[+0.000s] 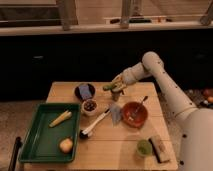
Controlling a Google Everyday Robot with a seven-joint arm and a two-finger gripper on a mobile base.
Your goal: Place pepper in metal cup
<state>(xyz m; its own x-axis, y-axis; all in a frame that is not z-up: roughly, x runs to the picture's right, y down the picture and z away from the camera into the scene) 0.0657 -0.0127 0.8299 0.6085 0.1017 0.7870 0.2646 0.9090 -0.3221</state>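
Green pepper [109,86] sits gripped in the gripper [116,84], held roughly level just above the metal cup [116,95] at the far side of the wooden table [120,150]. Orange-red bowl [134,114] with spoon lies near the cup, toward the camera; green tray [35,145] is well apart at the other end of the table.

Gripper [117,84] at the counter [65,90] back, over the metal cup [116,95]. Cup boxed in: dark bowl [84,92] left, orange-red bowl [134,113] front-right. Bare counter front-centre.
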